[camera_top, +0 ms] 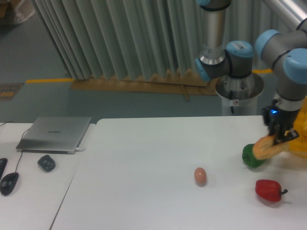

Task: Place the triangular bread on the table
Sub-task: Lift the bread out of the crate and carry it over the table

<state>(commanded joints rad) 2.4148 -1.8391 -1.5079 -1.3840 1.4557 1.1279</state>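
The golden-tan triangular bread [266, 148] hangs at the right of the view, well above the white table [144, 163]. My gripper [281, 138] comes down from above on the right and is shut on the bread. The bread overlaps the right side of a green pepper [249, 156] in this view, so part of that pepper is hidden behind it.
A small pinkish-brown egg [200, 176] lies mid-table and a red pepper [268, 190] lies near the front right. A yellow basket [301, 129] stands at the right edge behind the arm. On the adjoining left desk are a grey laptop [55, 133], a dark lump [46, 163] and a mouse [9, 183].
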